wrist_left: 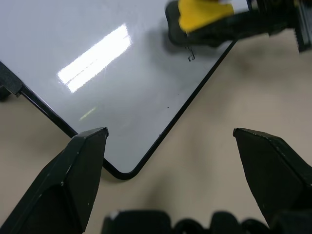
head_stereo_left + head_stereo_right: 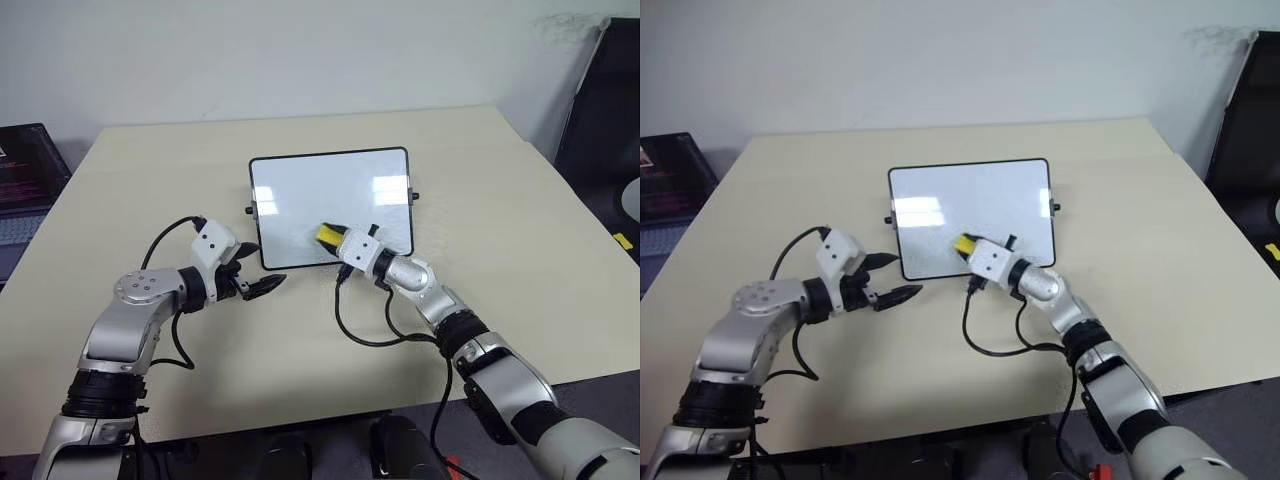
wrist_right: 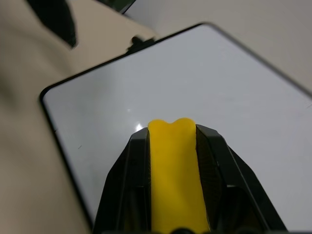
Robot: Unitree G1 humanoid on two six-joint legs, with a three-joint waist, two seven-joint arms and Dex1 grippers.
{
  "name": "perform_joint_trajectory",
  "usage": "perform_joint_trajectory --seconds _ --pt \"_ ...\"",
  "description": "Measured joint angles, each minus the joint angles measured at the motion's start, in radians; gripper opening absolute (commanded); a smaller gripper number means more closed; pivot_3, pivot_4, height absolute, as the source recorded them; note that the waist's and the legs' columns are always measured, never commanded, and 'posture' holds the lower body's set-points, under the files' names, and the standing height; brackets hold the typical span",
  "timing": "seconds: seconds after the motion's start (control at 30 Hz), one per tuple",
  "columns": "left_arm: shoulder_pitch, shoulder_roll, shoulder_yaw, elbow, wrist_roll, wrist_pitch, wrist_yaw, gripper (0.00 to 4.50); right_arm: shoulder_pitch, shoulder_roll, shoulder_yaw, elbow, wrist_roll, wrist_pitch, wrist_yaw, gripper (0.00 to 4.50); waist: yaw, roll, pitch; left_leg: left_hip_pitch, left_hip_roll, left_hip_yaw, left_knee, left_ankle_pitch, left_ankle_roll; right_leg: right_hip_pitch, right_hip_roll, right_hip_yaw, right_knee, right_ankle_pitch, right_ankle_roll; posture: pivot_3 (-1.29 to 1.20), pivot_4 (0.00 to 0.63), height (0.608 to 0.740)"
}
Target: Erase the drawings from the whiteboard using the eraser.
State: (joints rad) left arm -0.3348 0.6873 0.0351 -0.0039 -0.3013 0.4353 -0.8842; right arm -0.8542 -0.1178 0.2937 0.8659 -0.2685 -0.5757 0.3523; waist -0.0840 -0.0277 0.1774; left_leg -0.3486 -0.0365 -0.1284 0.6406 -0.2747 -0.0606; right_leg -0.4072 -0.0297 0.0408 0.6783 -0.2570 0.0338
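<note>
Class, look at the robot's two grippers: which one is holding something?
The right gripper, shut on the yellow eraser over the whiteboard. The left gripper stands open and empty beside the board.

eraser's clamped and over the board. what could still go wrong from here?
1. A small black mark sits on the whiteboard close to its near edge, beside the eraser. A stroke that stops short could leave it.
2. The right gripper pinches the eraser hard enough to dent its tip; wiping pressure might twist it in the grip.
3. The left gripper hangs open off the board's near corner, not touching the frame. Nothing visibly pins the board, so a firm wipe could slide it across the table.
</note>
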Motion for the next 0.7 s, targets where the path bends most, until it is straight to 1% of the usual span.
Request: perform_joint_trajectory --seconds 0.13,0.27,0.5,0.7 --pt "0.000 -0.001 0.000 0.000 0.000 0.000 0.000 4.50 -0.080 0.005 -0.030 0.097 -0.008 -0.010 -0.102 0.96 0.001 0.000 0.000 0.000 0.000 0.000 -0.002 0.000 0.000 0.000 0.000 0.000 -0.002 0.000 0.000 0.00 0.150 0.740" --pt "0.003 0.000 0.000 -0.001 -0.001 0.003 0.000 4.50 -0.082 0.012 -0.031 0.213 -0.027 -0.019 -0.152 0.96 0.001 0.000 0.000 0.000 0.000 0.000 -0.004 0.000 0.000 -0.001 -0.001 0.000 -0.003 0.000 0.000 0.00 0.150 0.740" --pt "0.003 0.000 0.000 -0.004 -0.004 0.013 0.000 4.50 -0.048 0.057 -0.029 0.251 -0.022 -0.047 -0.097 0.96 -0.003 -0.001 0.000 0.002 0.000 0.001 -0.004 0.000 0.000 0.001 0.000 0.001 -0.001 0.000 0.000 0.00 0.150 0.740" --pt "0.003 0.000 0.000 -0.004 -0.004 0.013 0.000 4.50 -0.014 0.071 -0.008 0.251 -0.026 -0.052 -0.067 0.96 -0.003 -0.001 0.000 0.003 0.000 0.001 -0.003 0.000 0.000 0.001 0.001 0.001 0.000 0.000 0.000 0.00 0.150 0.740"
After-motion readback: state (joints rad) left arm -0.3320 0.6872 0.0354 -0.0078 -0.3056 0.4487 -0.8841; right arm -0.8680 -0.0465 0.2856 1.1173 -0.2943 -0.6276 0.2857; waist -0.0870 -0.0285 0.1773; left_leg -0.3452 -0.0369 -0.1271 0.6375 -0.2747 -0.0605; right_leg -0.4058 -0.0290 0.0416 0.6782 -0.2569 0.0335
